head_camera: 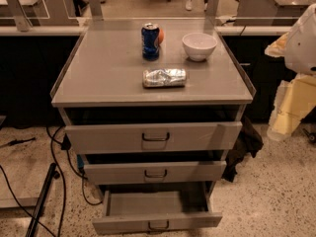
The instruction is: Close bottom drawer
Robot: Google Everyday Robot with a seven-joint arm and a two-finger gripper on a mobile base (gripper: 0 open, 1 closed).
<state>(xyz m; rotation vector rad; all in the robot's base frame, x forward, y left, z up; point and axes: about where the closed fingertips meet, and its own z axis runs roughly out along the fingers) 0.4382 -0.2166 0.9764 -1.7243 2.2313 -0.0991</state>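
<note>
Closest of all, low at the frame's lower edge, is the bottom drawer (pixel 157 222), pulled out farther than the two above it, so its grey tray lies open to view with nothing showing inside. Its small dark loop handle (pixel 158 225) sits at the middle of the narrow front panel.

I judge it stiff sheet metal on runners, light with so little in it, and likely to slide easily. It needs no grip: a flat push on the front panel at or just beside the handle should keep it from twisting. The panel's long axis runs left to right and its face points toward the camera, so the closing travel is straight back into the cabinet.

Above it, the middle drawer (pixel 154 172) stands out less, and the top drawer (pixel 154 137) less than the bottom one too.

Off to the right, well apart from all three, hangs the gripper (pixel 289 110), a pale blurred shape below the robot's white arm (pixel 306 38). The gripper is spread wide open.

On the cabinet top (pixel 98 78) lies a silver can on its side. Beyond it stand a blue can (pixel 150 41) and a white bowl (pixel 199 46).
</note>
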